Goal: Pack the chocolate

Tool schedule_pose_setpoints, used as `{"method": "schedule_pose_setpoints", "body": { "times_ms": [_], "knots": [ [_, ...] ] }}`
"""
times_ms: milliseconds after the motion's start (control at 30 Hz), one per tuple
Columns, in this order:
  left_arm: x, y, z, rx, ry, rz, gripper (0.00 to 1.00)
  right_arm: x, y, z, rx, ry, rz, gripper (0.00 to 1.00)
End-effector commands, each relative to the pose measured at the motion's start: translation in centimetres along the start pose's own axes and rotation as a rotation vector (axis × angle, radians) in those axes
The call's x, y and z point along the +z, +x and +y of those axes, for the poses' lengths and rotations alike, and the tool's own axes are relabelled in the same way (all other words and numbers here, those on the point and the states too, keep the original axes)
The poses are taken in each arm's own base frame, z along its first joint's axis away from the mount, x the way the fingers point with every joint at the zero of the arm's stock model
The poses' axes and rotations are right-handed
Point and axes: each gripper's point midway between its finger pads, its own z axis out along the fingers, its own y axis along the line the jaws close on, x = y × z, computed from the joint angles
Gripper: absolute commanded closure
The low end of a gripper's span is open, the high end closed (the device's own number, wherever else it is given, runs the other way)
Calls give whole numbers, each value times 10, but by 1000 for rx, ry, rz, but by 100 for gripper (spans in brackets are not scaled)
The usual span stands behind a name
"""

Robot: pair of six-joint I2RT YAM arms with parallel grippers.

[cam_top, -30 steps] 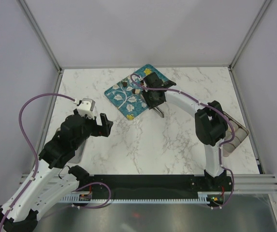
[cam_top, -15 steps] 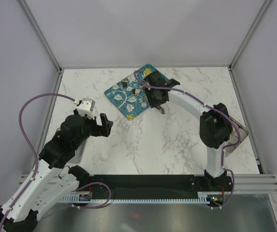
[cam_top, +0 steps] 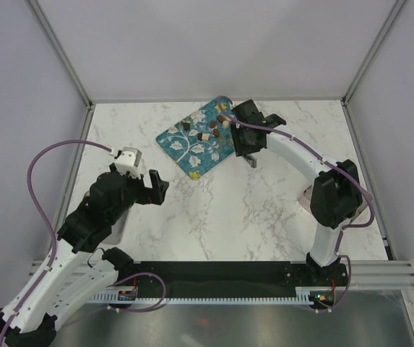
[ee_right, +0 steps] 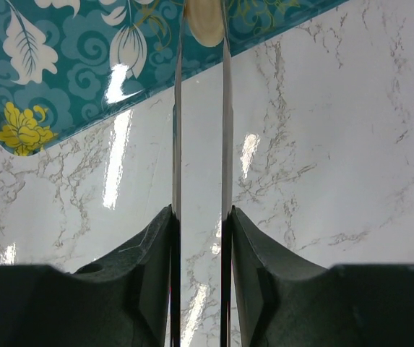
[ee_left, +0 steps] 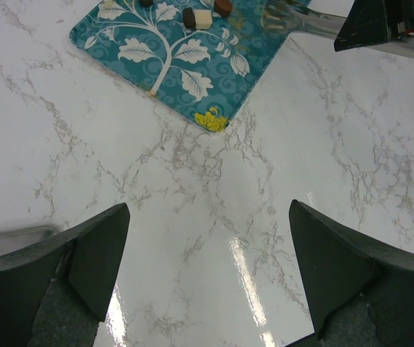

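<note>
The chocolate [cam_top: 196,132] is seen as small brown and cream pieces on the teal tray [cam_top: 181,150], in the upper middle of the top view. Most pieces are spread across the upper half of the tray.

The tongs [ee_right: 176,144] are held by the right gripper [cam_top: 243,140], which is closed around their two thin metal arms. The arms of the tongs are pressed close together, and a round cream piece [ee_right: 203,22] is pinched between their tips. This piece is seen at the top middle of the right wrist view, over the edge of the tray.

A second ago, the right part of the tray was covered by the right gripper. Since then the gripper has been moved up and to the right, and it is now found at the tray's right edge. More pieces near the tray's top corner have been uncovered by this move. The elbow of the right arm has also been swung closer to the right side of the picture.

The left gripper [cam_top: 152,186] is kept wide apart with nothing inside it. It is held over the white marble table [cam_top: 250,210] in the lower left, well apart from the tray, and it has not been moved.
</note>
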Motion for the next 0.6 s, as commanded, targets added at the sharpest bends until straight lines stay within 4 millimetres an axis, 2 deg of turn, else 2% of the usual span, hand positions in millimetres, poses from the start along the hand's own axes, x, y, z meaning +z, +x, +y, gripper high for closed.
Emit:
{"method": "schedule_pose_setpoints", "body": {
  "times_ms": [0, 100, 133, 200, 233, 300, 333, 367, 400, 433, 500, 533, 567],
  "knots": [
    [1, -6, -2, 15, 10, -27, 0, -24, -11, -3, 39, -3, -62, 59],
    [2, -4, -3, 14, 18, -22, 0, -30, -9, -11, 55, 12, -65, 59],
    [2, -4, -4, 14, 21, -21, 0, -38, -10, -14, 65, 16, -77, 59],
    [1, -4, -5, 13, 28, -17, 0, -41, -3, -28, 96, 44, -70, 59],
    [1, -4, -6, 11, 31, -17, 0, -51, -4, -33, 113, 50, -86, 59],
    [1, -3, -8, 10, 43, -13, 0, -55, 9, -56, 157, 100, -65, 59],
    [0, -3, -9, 8, 48, -14, 0, -66, 11, -71, 197, 126, -75, 59],
    [0, -2, -10, 7, 56, -10, 0, -67, 23, -80, 213, 151, -55, 59],
    [-1, -2, -11, 6, 61, -11, 0, -79, 25, -91, 235, 177, -77, 59],
    [-1, -2, -12, 6, 66, -12, 0, -83, 33, -108, 275, 217, -65, 59],
    [-1, -2, -14, 5, 81, -9, 0, -90, 52, -127, 308, 275, -39, 59],
    [-2, -2, -16, 1, 88, -10, 0, -102, 61, -145, 349, 328, -43, 59],
    [-3, -2, -17, 1, 99, -9, 0, -106, 70, -153, 364, 359, -28, 59]
  ]
}}
